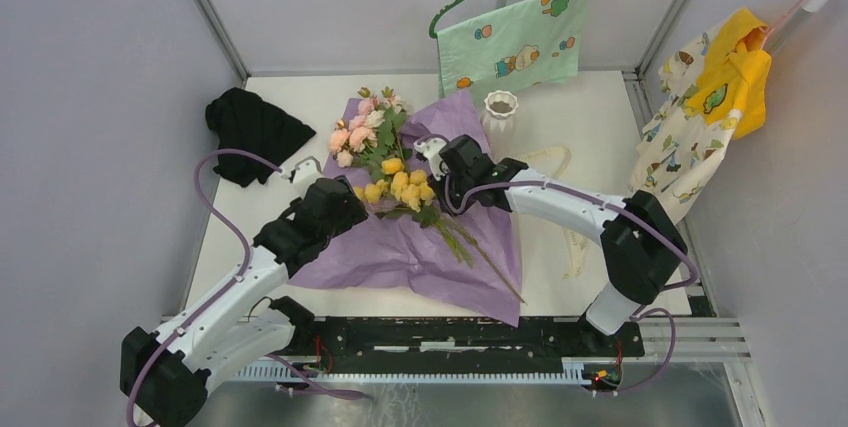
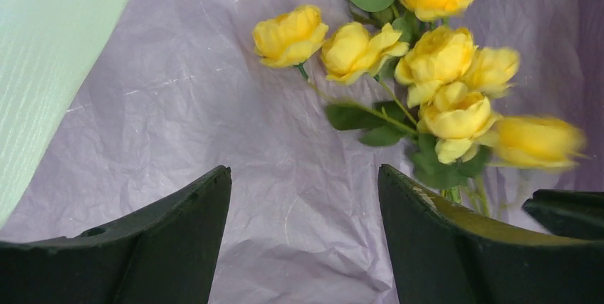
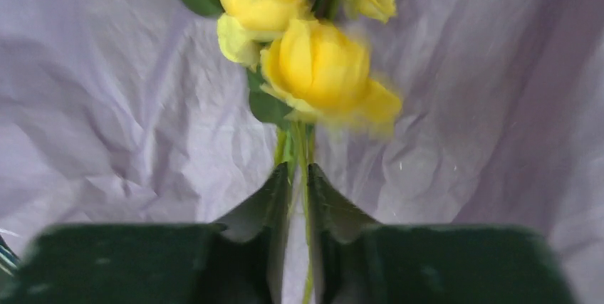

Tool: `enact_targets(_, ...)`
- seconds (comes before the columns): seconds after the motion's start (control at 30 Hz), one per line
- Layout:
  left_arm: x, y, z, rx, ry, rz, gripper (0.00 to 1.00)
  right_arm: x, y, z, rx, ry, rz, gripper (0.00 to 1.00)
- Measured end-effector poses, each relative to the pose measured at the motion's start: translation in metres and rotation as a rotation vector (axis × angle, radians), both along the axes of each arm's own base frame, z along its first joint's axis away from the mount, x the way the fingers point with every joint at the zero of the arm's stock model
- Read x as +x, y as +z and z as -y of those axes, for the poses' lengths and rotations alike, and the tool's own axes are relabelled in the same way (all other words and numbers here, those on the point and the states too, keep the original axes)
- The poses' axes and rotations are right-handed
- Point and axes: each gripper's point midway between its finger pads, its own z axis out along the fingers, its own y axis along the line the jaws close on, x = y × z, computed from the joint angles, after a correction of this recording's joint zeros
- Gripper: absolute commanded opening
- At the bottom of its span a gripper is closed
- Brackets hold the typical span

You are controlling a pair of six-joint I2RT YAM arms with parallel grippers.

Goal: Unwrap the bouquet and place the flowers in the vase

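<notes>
Since the purple wrapping paper [image 1: 420,257] lies spread flat on the counter [image 1: 590,107], the unwrapping looks done and the step in hand is lifting stems toward the white ribbed vase [image 1: 500,107], which stands upright just beyond the paper's far corner. The yellow roses [image 1: 405,185] lie on the paper with the pink roses [image 1: 355,132] farther back.

The right end effector [image 3: 299,176] is narrow, its fingers flanking the yellow roses' stems just below the blooms; whether it truly clamps them I cannot tell. The left end effector [image 2: 303,176] stands wide over bare paper beside the same cluster, holding nothing.

To do this well, the right should pinch the stems firmly, not the petals. It should then lift high enough for the long stems to hang clear of the paper before swinging to the vase. The stem ends should go in first, with care not to knock the slim vase over.
</notes>
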Motion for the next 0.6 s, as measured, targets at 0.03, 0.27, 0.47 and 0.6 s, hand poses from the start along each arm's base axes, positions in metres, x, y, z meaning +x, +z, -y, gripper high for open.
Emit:
enact_targets(0.03,0.000,0.000,0.000,0.001,0.000,-0.001,0.81,-0.005,-0.009,0.005,-0.019,0.000,-0.019,0.32)
enact_targets(0.27,0.001,-0.002,0.000,0.005,0.000,-0.008,0.81,-0.009,-0.025,0.009,-0.051,0.021,-0.040,0.48)
enact_targets(0.47,0.000,0.003,-0.001,-0.003,0.001,0.007,0.81,-0.006,-0.048,0.006,-0.090,0.029,-0.070,0.49)
enact_targets(0.6,0.000,0.005,-0.001,-0.006,0.002,0.013,0.81,-0.002,-0.062,0.003,-0.116,0.032,-0.090,0.48)
